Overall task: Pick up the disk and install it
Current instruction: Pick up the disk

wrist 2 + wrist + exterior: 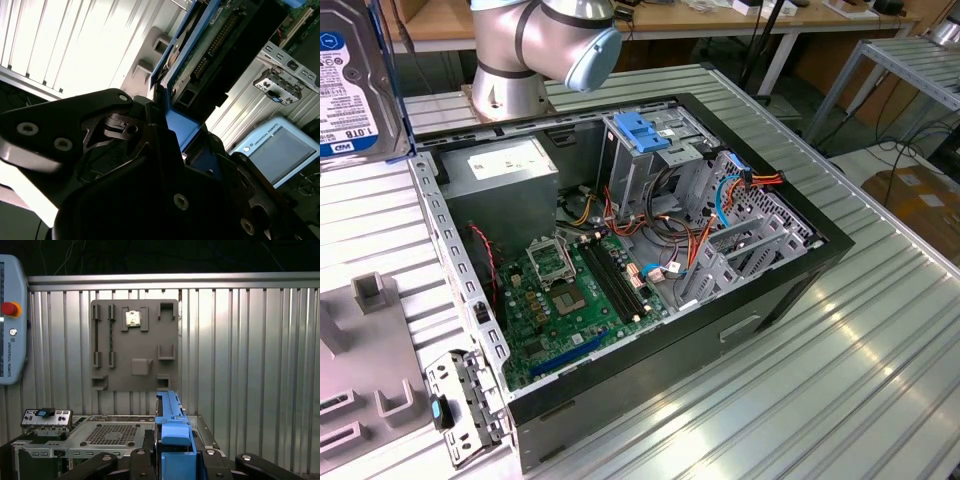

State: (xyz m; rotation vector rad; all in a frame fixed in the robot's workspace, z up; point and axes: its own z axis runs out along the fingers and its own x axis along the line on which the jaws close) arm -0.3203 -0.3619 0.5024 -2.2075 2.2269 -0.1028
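Note:
The disk [350, 80], a grey metal drive in a bright blue carrier, hangs high at the exterior view's left, well above the table. In the second wrist view its circuit-board underside [220, 45] and blue rail run out from between my black fingers [160, 120]. My gripper [185, 130] is shut on the carrier's end. In the first wrist view the disk [172, 425] stands edge-on, clamped in my gripper [174, 452]. The open computer case [800, 270] lies on the table, with a metal drive cage [665, 165] and its light-blue latch [640, 130] at the back.
A grey fixture plate [360, 350] with slots lies at the exterior view's left, seen also as plate [135, 345]. A metal port bracket [460, 400] rests by the case's corner. The arm's base [510, 60] stands behind the case. A pendant [10, 320] lies on the ribbed table.

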